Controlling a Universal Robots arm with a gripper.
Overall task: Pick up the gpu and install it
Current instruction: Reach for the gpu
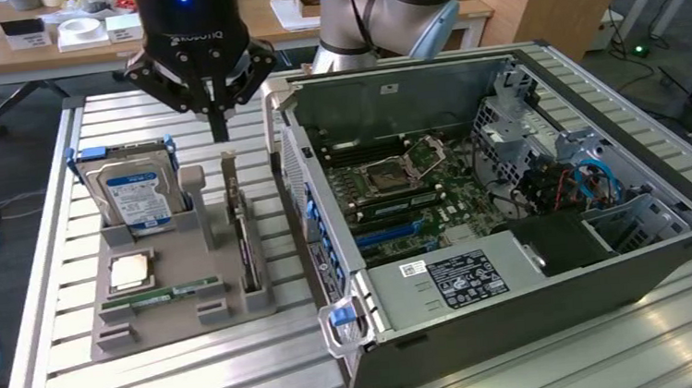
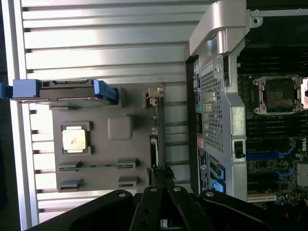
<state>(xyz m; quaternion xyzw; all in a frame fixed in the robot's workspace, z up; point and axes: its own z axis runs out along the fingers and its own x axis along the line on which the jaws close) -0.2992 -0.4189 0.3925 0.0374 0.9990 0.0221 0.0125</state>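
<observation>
A grey tray (image 1: pixel 171 321) holds a hard drive (image 1: pixel 134 194), processor (image 1: pixel 130 269) and memory stick (image 1: pixel 162 293).

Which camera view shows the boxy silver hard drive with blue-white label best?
The exterior view: the hard drive stands upright in the grey tray, label face showing. The wrist view looks down on its top edge and blue rails.

Ribbed silvery metal across the table (image 1: pixel 150 376), shiny where light strikes; matt grey plastic for the parts tray (image 1: pixel 163 312) on it. On the hard drive (image 1: pixel 129 172), a glossy blue-white label (image 1: pixel 137 206) and blue plastic rails (image 1: pixel 172 161); on the gpu (image 1: pixel 244 230), a dark matt board with a silvery metal bracket (image 1: pixel 230 177). Dull grey sheet metal, partly perforated, for the computer case (image 1: pixel 388 98), matt black on the end effector (image 1: pixel 219 130), smooth wood for the desk (image 1: pixel 251 16) behind.
</observation>
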